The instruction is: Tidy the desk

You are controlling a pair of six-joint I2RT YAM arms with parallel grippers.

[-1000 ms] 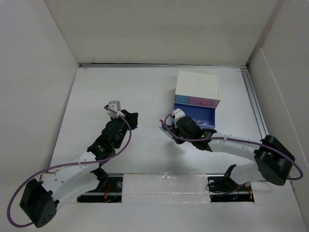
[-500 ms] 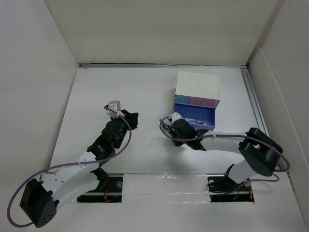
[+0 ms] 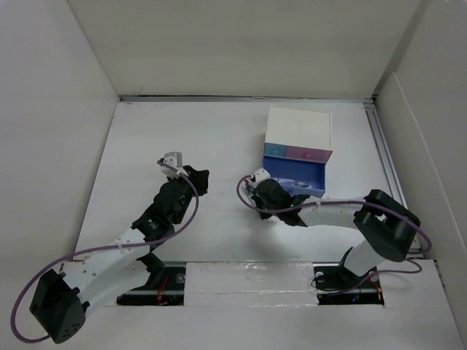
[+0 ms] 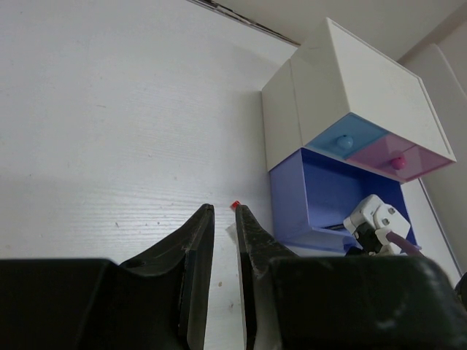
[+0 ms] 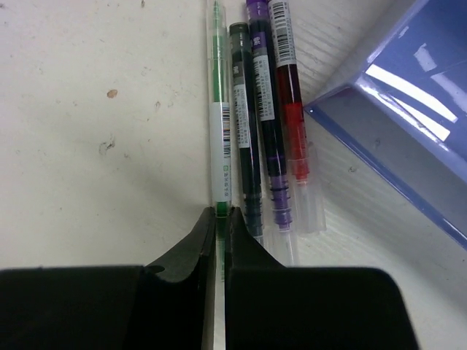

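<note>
Right claw [image 5: 220, 213] clenched on the green pen [image 5: 220, 124], frame centre; lift straight, clear of its neighbours, toward the blue drawer [image 5: 408, 138].

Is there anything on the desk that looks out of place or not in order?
Yes. Four pens (green, dark, purple, red) lie loose on the desk, side by side, beside the open blue drawer of the small drawer box. That drawer is pulled out, while the blue and pink ones above are closed. The right gripper is shut on the green pen.
</note>
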